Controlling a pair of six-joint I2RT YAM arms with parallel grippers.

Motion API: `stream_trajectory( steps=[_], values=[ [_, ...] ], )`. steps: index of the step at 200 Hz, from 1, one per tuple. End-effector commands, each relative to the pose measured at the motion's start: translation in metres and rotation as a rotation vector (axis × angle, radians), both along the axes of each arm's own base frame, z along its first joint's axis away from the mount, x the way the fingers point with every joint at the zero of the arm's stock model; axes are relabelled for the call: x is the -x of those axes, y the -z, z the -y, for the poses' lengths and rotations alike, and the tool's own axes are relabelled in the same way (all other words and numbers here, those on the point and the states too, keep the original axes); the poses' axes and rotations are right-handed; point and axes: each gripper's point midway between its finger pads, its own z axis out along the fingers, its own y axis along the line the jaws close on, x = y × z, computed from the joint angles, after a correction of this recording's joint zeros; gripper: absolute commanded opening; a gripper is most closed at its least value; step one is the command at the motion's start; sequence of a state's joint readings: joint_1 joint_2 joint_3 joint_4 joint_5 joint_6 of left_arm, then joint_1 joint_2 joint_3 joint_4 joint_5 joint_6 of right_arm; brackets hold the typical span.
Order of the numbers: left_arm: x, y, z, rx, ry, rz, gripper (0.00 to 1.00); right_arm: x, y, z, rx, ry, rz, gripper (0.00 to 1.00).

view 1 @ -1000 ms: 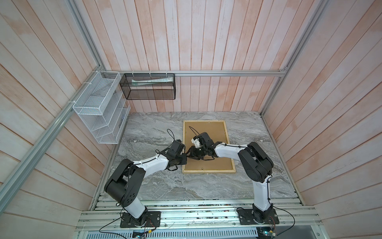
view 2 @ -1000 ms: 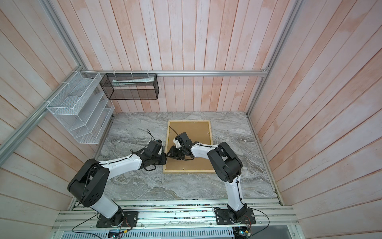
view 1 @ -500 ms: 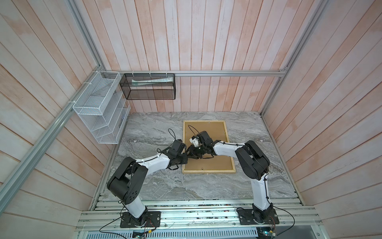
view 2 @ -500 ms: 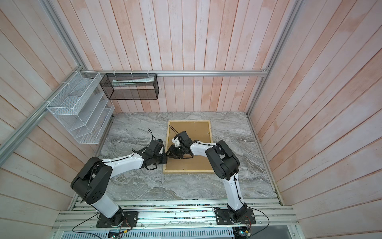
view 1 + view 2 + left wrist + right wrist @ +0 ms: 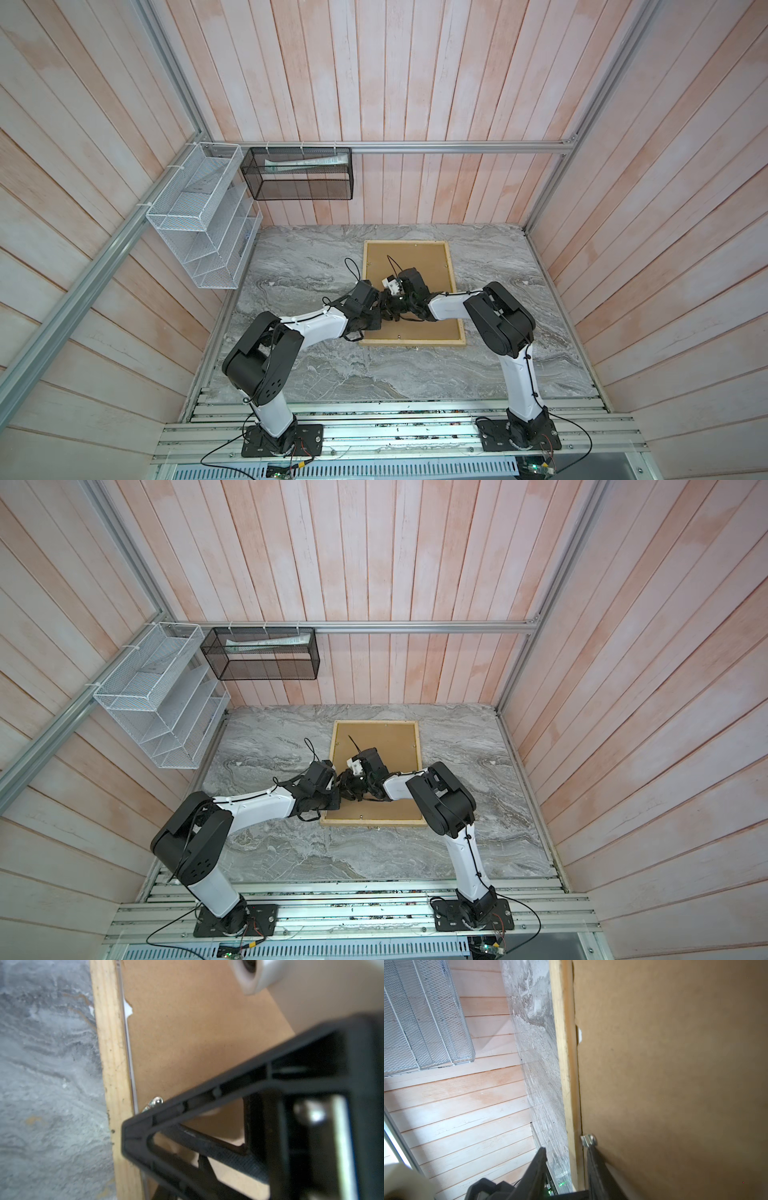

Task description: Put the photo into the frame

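Observation:
The pale wood frame [image 5: 455, 291] [image 5: 417, 750] lies face down on the marble table, filled by a plain brown backing board [image 5: 415, 257] [image 5: 382, 739]. The photo is hidden. Both grippers meet at the frame's left rail [image 5: 112, 1059] [image 5: 562, 1043]. My right gripper [image 5: 565, 1149] [image 5: 392, 311] is open. One fingertip is over the marble, the other touches a small metal tab [image 5: 588, 1139] [image 5: 155, 1102] on the board's edge. My left gripper [image 5: 380, 318] [image 5: 338, 791] is close beside it. In the left wrist view the right gripper's black fingers [image 5: 207, 1095] hide the left gripper's jaws.
A white wire rack [image 5: 199, 224] hangs on the left wall. A black mesh basket [image 5: 297, 178] with papers in it hangs on the back wall. Grey marble [image 5: 374, 374] runs around the frame. Wooden walls close in on three sides.
The frame has slid a little to the left. Both grippers stay together at the frame's left rail, with only small shifts of the wrists.

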State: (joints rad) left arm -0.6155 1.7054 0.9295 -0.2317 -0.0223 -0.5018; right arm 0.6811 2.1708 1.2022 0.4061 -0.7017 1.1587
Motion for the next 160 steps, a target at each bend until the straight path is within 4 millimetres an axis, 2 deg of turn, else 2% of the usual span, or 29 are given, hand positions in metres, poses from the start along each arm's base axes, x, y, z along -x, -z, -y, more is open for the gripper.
stream_trajectory(
  steps=[1, 50, 80, 127, 160],
  values=[
    [0.004, -0.005, -0.027, -0.105, -0.053, 0.010, 0.23, 0.055, 0.093, 0.030, 0.254, 0.019, -0.246, 0.36],
    [0.008, -0.009, -0.043, -0.145, -0.088, 0.026, 0.31, 0.054, 0.090, 0.032, 0.268, 0.021, -0.229, 0.36],
    [0.010, 0.001, -0.044, -0.161, -0.082, -0.001, 0.32, 0.054, 0.087, 0.032, 0.265, 0.024, -0.223, 0.36],
    [0.018, 0.027, -0.046, -0.186, -0.072, -0.056, 0.22, 0.055, 0.069, 0.023, 0.207, 0.024, -0.235, 0.36],
    [0.023, 0.041, -0.048, -0.197, -0.069, -0.091, 0.16, 0.051, 0.066, 0.024, 0.216, 0.058, -0.244, 0.36]
  ],
)
